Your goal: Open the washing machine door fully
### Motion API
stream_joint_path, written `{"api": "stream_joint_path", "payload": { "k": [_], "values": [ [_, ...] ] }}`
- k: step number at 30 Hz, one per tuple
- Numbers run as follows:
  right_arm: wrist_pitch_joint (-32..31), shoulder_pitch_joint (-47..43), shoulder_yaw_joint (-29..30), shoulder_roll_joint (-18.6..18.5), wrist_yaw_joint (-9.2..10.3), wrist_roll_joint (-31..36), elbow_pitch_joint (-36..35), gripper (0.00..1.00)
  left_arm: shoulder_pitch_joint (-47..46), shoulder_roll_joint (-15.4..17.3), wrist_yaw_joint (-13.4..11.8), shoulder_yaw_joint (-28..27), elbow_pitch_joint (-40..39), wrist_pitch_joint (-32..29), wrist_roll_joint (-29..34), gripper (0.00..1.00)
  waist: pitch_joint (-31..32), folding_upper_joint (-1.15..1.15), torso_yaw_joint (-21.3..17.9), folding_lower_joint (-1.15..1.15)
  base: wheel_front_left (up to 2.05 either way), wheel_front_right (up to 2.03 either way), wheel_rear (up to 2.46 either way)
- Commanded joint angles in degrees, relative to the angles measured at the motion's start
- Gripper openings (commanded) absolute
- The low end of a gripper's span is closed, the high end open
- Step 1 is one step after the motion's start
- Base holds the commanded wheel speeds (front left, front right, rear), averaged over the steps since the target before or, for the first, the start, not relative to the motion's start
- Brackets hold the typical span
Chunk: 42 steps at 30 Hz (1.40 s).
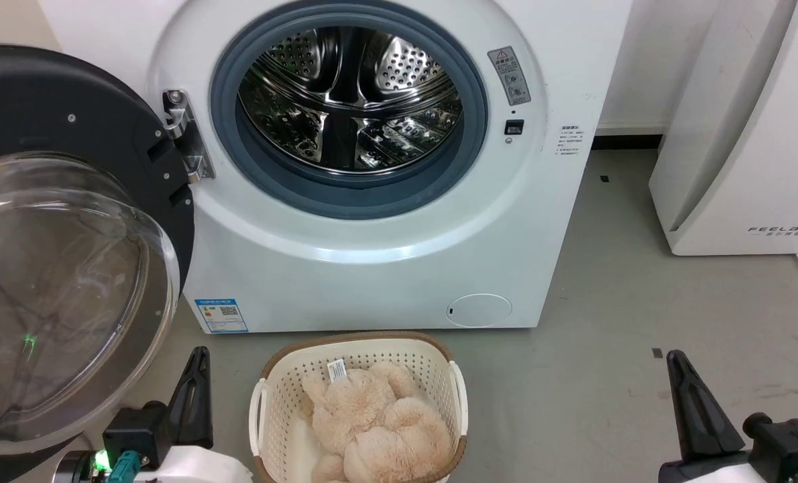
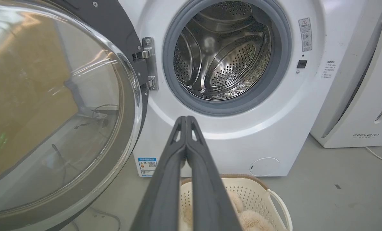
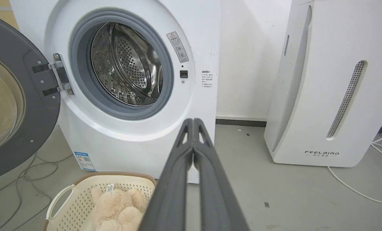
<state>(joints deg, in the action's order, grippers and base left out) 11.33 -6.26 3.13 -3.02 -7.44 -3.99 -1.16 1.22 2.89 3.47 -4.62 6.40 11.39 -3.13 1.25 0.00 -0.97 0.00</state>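
While washing machine door stands open, seemingly fully, basket nearby

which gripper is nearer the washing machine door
Left. The left gripper sits just beside the washing machine door; the right gripper is far off, beyond the basket.

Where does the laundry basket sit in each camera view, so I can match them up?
Head view: basket at bottom centre, in front of the washing machine.
Left wrist view: basket at bottom, right of centre, partly behind the left tool.
Right wrist view: basket at bottom left.
Shared landmark: blue label low on the machine's front.
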Motion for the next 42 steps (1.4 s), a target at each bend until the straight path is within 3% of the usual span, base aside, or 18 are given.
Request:
{"api": "stream_joint_path", "payload": {
  "k": [1,42],
  "values": [
    [-0.26,1.15,-0.18,0.03,-0.01,0.52,0.09,0.00,-0.29,0.03,-0.32,0.06,-0.36,-0.36,0.33,0.00,-0.01,0.00,0.01,0.00,0.00,0.00,0.00],
    [-5.08,3.37,-1.46,0.08,-0.03,2.03,0.56,0.00,-0.70,0.01,-1.69,2.04,-2.99,-5.16,1.55,0.00,-0.55,0.00,0.43,0.00,0.00,0.00,0.00]
  ]
}}
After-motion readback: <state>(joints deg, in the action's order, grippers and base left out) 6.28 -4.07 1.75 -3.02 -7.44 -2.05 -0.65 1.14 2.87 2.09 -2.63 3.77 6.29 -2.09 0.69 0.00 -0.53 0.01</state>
